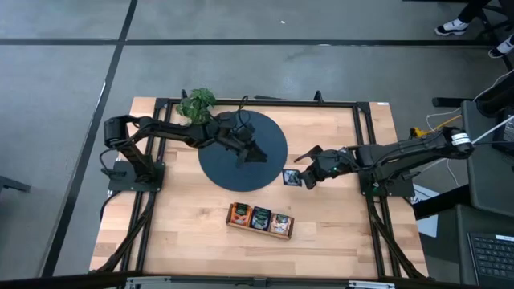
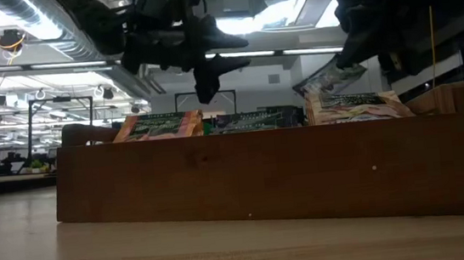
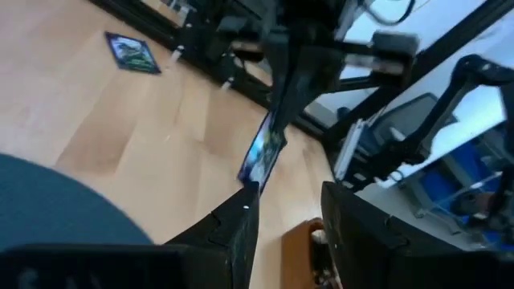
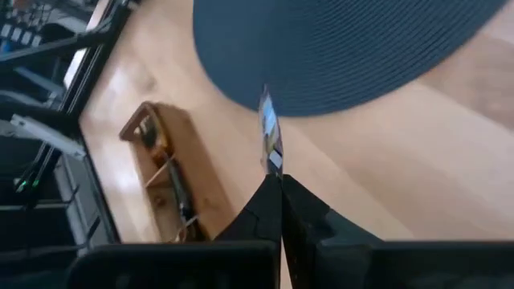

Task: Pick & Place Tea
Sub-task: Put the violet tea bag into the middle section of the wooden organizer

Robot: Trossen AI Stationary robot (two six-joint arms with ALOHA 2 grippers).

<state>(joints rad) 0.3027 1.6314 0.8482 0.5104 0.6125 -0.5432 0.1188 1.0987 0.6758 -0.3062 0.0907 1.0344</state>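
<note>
Just off mat [image 1: 242, 150] edge | R gripper [image 1: 303, 176] pinches tea sachet [image 1: 291, 177] | L gripper [image 1: 250, 152] open over mat

sachets [image 2: 351, 106] show print, no wording legible anywhere

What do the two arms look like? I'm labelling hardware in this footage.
Both arms are dark, nearly black, jointed links. The right arm has a pale band near its base and a yellow cable beside it. Each gripper, left and right, has two dark, tapering fingers.
</note>
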